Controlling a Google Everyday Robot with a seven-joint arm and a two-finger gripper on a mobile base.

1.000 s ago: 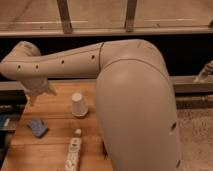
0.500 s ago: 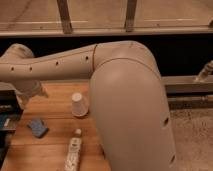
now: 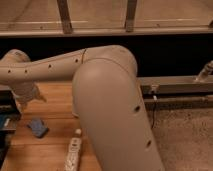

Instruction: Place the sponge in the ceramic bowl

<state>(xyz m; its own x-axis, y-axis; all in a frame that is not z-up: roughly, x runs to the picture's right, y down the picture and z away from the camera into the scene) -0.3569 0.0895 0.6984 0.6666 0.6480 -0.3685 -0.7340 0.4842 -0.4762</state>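
The sponge (image 3: pixel 37 127) is a small blue-grey pad lying flat on the wooden table (image 3: pixel 52 102), near its left side. My gripper (image 3: pixel 25 99) hangs at the end of the long white arm (image 3: pixel 60 67), above and a little left of the sponge, apart from it. The sponge lies free on the wood. I cannot make out the ceramic bowl. A dark shape (image 3: pixel 6 122) at the left edge is cut off by the frame, and I cannot tell what it is.
A white tube with a cap (image 3: pixel 74 150) lies on the table right of the sponge, near the front. My bulky elbow (image 3: pixel 112 110) covers the table's right part. A dark ledge and window frame (image 3: pixel 125 32) run behind; speckled floor (image 3: pixel 185 135) lies to the right.
The arm has swung further left and lower, bringing the gripper closer above the sponge. The elbow now hides the white cup that stood on the table.
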